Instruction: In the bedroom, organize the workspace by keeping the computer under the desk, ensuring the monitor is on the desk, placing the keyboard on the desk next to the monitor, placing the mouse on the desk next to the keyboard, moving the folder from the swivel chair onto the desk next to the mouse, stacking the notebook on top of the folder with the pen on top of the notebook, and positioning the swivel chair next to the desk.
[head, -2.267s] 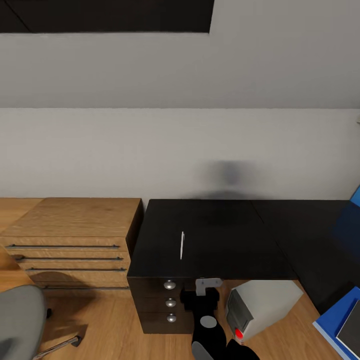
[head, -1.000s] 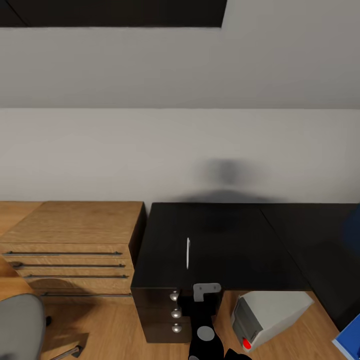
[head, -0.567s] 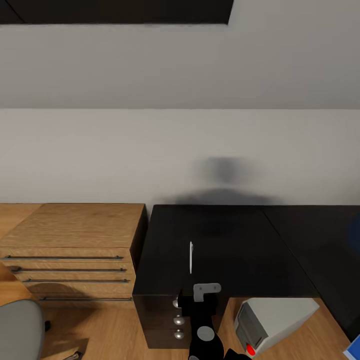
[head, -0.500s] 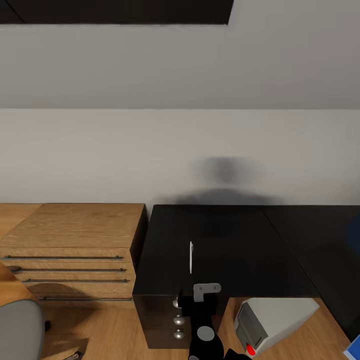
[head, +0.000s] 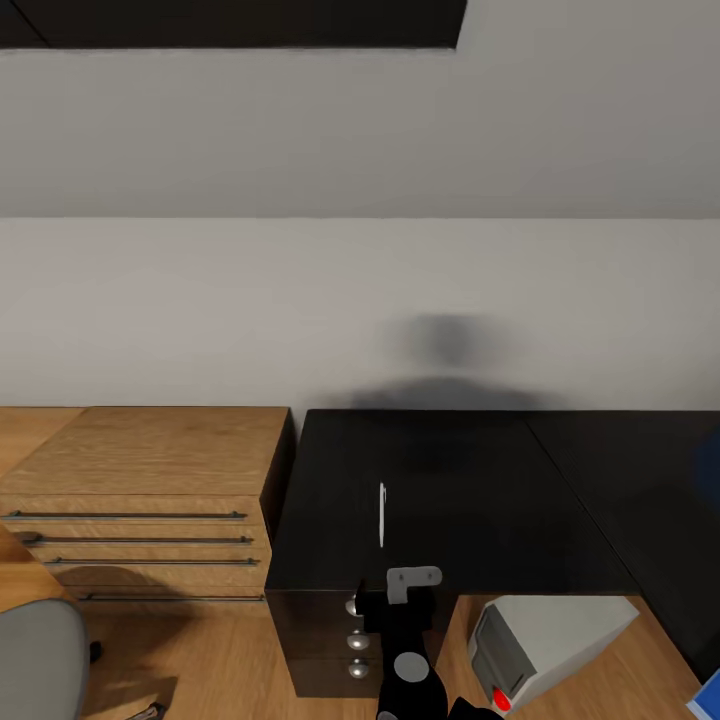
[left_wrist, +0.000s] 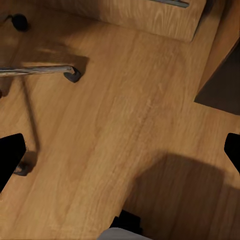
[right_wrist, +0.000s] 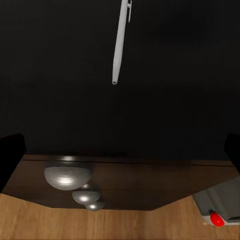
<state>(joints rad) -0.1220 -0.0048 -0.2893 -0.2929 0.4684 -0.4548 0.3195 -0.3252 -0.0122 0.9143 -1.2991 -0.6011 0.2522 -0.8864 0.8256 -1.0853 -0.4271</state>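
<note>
One pen (head: 381, 515), white, is laid flat on the glossy black desk (head: 470, 470), near its front edge above the drawer unit. Three round knobs (right_wrist: 67, 176) are counted on that unit. One computer (head: 545, 640), light grey with a red dot, is stowed under the desk. One swivel chair (head: 35, 660) is seen at the left. One wooden chest (head: 140, 490) adjoins the desk. Right gripper (right_wrist: 120, 150): fingers spread, nothing held, poised short of the pen. Left gripper (left_wrist: 120, 155): spread and unloaded over the wooden floor (left_wrist: 125, 125).

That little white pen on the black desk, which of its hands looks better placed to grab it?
The right hand, probably. Its camera looks straight at the pen on the desk, fingers spread apart. The left hand points down at the wooden floor near the swivel chair.
</note>
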